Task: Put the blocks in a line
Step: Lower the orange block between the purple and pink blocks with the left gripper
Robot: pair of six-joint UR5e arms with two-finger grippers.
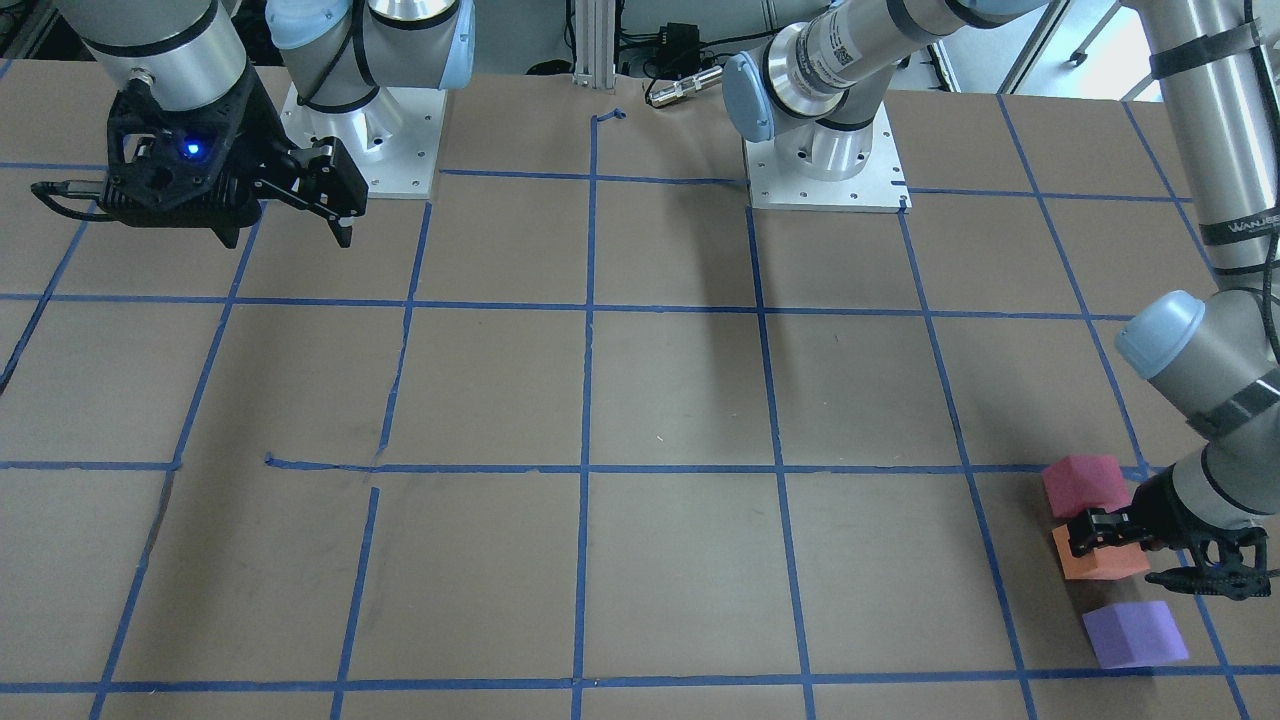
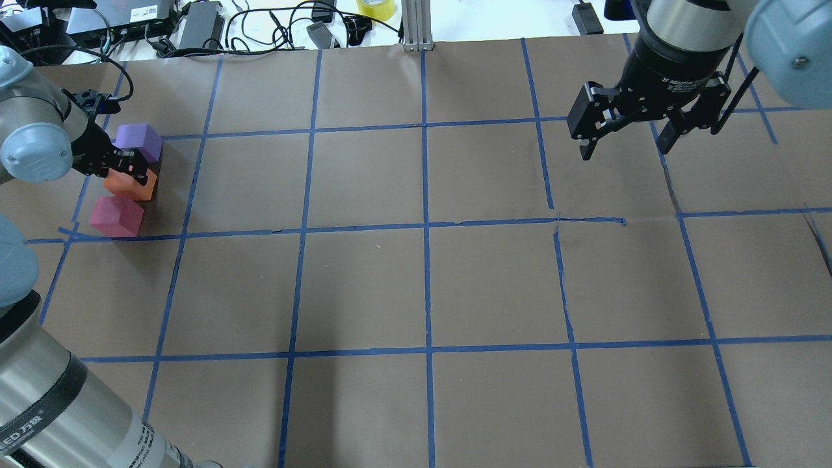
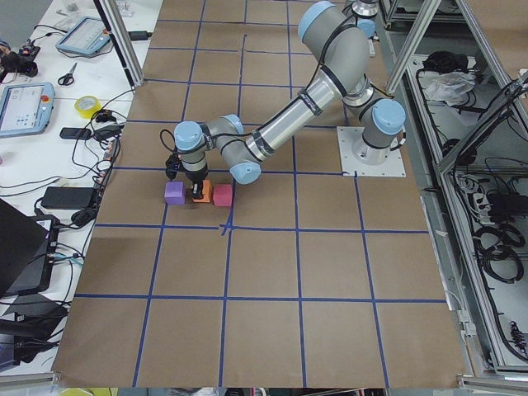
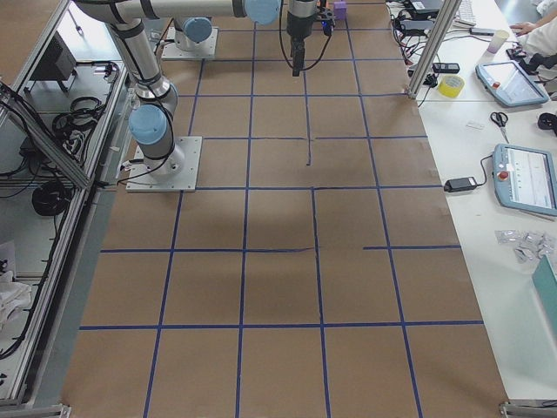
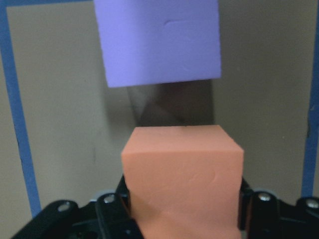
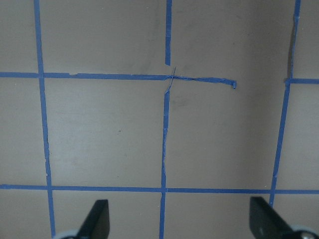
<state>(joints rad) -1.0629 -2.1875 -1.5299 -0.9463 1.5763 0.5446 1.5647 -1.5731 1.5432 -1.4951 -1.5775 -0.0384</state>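
Three cubes stand in a row near the table's left end: pinkish red block (image 1: 1085, 484) (image 2: 116, 216), orange block (image 1: 1105, 568) (image 2: 130, 187), purple block (image 1: 1135, 633) (image 2: 138, 140). My left gripper (image 1: 1120, 558) (image 2: 130, 170) is shut on the orange block, low at the table. In the left wrist view the orange block (image 5: 182, 174) fills the gap between the jaws, with the purple block (image 5: 158, 40) just beyond it and a small gap between them. My right gripper (image 1: 288, 238) (image 2: 623, 153) hangs open and empty above the table, far from the blocks.
Brown paper with a grid of blue tape (image 2: 426, 224) covers the table. The two arm bases (image 1: 825, 160) (image 1: 365, 130) are bolted along the robot's edge. Cables and a tape roll (image 2: 376, 8) lie past the far edge.
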